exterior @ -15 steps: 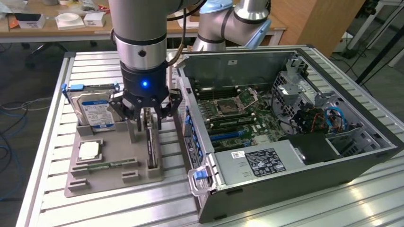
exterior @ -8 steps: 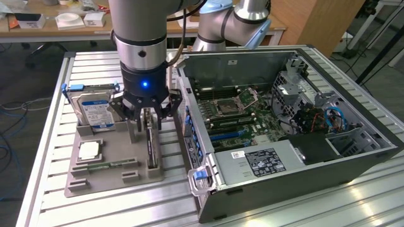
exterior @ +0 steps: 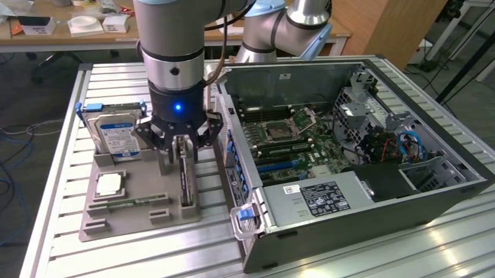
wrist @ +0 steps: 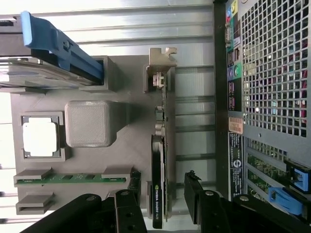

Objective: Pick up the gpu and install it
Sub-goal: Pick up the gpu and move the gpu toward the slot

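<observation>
One step in hand, by the look of it: the grasp on the gpu [wrist: 159,194]. It stands on edge in a slot of the grey tray [exterior: 139,223], low and left of centre in the exterior view, just beside the open case. The fingers [wrist: 197,201] are spread wide and hold nothing. They straddle the card, one to each flat face, with a gap showing on both sides.

Judged good practice:
- Keep the card centred between the fingers and the fingers square to its faces.
- Bear on the board rather than on the top edge alone.
- Close evenly so the card does not tip in its slot.
- The bracket [wrist: 160,68] lies at the far end from the fingers, so an off-centre hold may let the card swing.

Count, largest to smallest:
- surface [exterior: 108,87], slatted metal: one
- case [exterior: 402,202], side off, board exposed, right half of the exterior view: one
- arms [exterior: 176,52], upper centre: two
- tray: one
- hard drive [exterior: 116,136], upright at the tray's upper left: one
- gpu: one
- fingers: two
- processor [exterior: 110,184], flat in its pocket: one
- memory stick [exterior: 127,202], green, low on the tray: one
</observation>
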### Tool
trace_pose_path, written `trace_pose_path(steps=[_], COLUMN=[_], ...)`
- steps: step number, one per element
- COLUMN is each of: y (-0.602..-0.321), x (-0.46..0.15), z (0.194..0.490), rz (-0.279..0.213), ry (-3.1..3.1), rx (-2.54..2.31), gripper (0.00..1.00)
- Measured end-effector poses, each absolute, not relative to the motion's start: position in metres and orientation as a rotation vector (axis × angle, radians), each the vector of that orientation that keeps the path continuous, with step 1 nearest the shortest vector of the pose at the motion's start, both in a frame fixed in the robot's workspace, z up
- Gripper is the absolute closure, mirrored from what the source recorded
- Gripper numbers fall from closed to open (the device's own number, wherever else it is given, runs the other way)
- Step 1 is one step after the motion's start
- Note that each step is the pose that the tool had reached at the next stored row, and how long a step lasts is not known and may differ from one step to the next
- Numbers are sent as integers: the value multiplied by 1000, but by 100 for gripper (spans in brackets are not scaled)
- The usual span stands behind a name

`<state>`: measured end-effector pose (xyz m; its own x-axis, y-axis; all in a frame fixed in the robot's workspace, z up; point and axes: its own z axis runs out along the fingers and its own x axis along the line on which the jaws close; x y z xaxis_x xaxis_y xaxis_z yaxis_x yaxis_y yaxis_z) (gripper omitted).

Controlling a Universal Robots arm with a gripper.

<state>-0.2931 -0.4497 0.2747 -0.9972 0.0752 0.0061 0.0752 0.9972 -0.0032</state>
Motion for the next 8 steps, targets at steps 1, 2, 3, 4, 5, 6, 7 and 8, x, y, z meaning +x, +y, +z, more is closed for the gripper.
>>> trace_pose_path(steps=[1, 2, 3, 4, 5, 6, 7, 8], y=[-450, -450, -450, -450, -450, -450, -450, -450], x=[-293, -293, -293, -293, -293, -293, -293, -293], z=[274, 273, 273, 273, 273, 273, 273, 272], rz=[5, 5, 5, 5, 5, 5, 5, 5], ry=[-3133, -3133, -3133, -3133, -3133, -3133, -3133, -3133], rx=[-118, -118, -118, -118, -118, -118, -118, -118], gripper=[51, 51, 51, 51, 51, 51, 51, 51])
